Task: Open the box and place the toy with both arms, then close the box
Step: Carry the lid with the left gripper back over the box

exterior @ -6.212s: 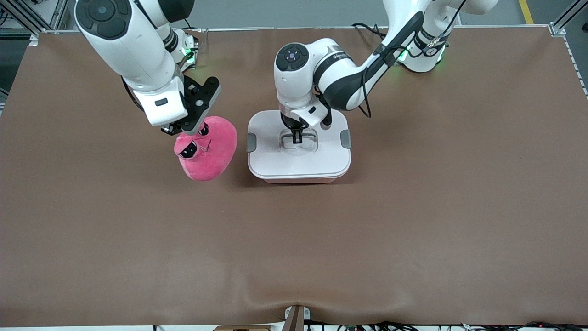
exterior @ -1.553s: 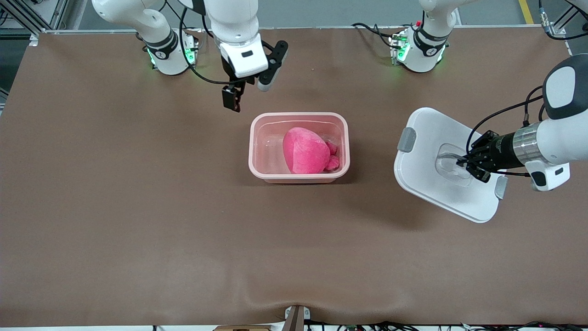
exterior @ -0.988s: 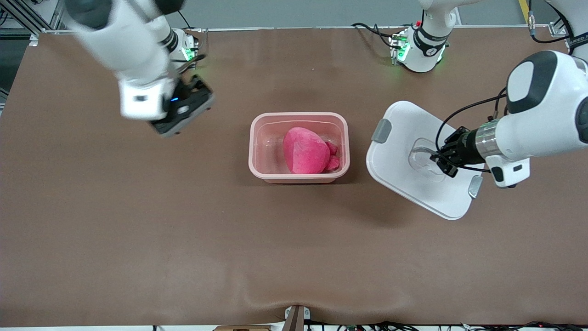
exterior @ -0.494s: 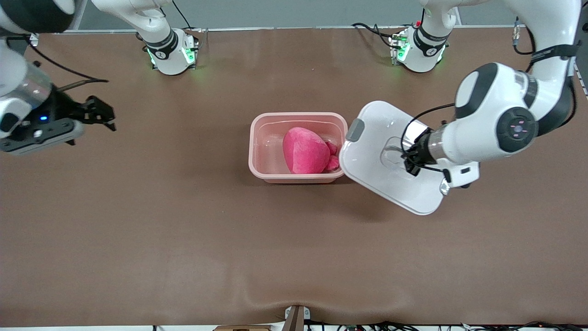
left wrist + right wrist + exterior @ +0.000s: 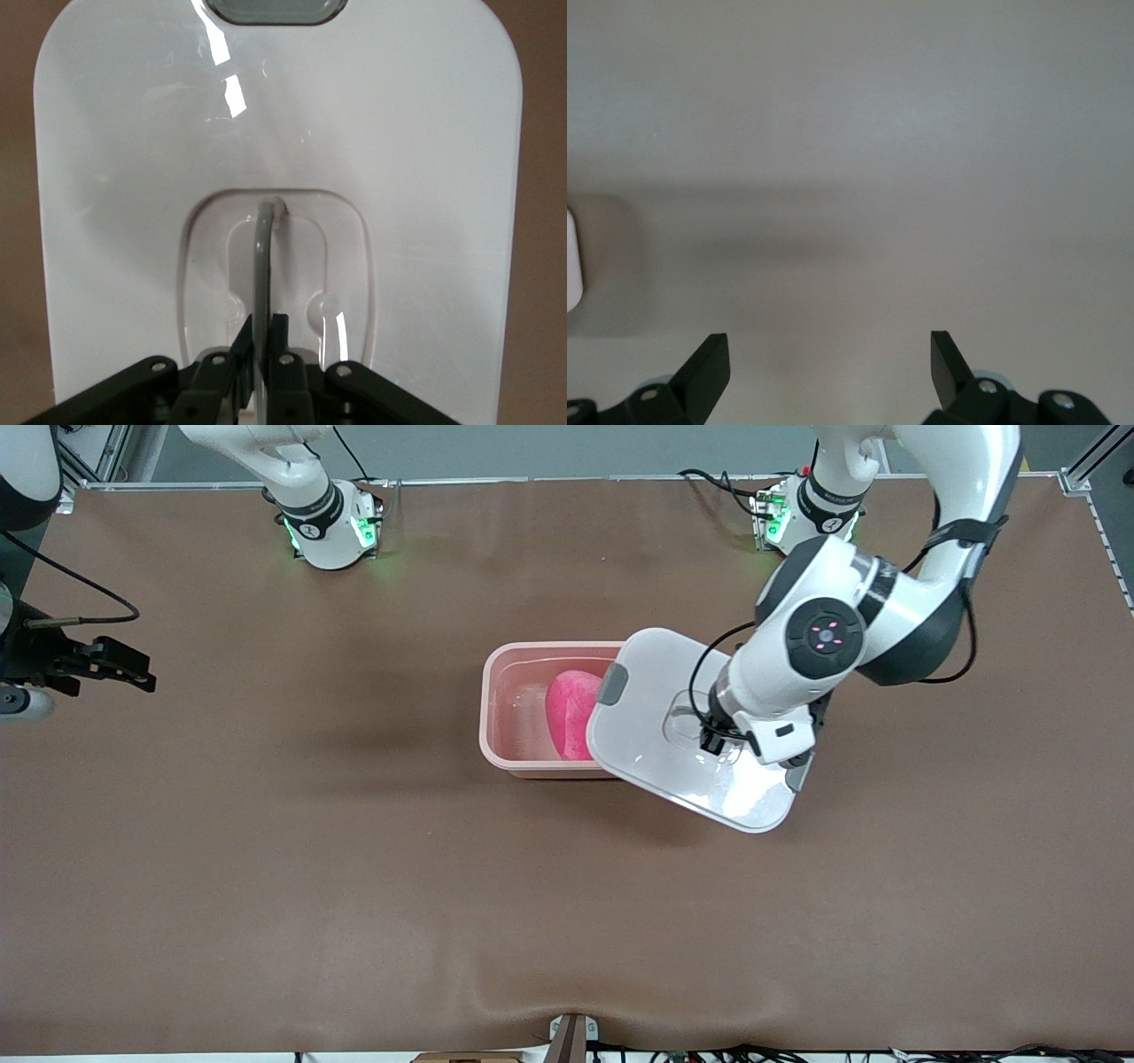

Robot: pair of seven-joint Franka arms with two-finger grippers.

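At the right arm's end of the bench (image 5: pixel 266 921) you've got the right gripper (image 5: pixel 111 666) parked up in the air, jaws spread wide, nothing in them; that arm is waiting. Mid-bench sits the rounded translucent pink plastic tub (image 5: pixel 509 708), open, with the hot-pink plush toy (image 5: pixel 571 713) lying inside it, so you can count open and place as done. Over the tub's edge toward the left arm's end, the left gripper (image 5: pixel 713 737) has its jaws clamped on the grey handle (image 5: pixel 263 266) in the recess of the glossy white lid (image 5: pixel 656 744), which hangs tilted and covers only part of the tub. Left for you, I'd judge: centre the lid, level it, seat it, release.
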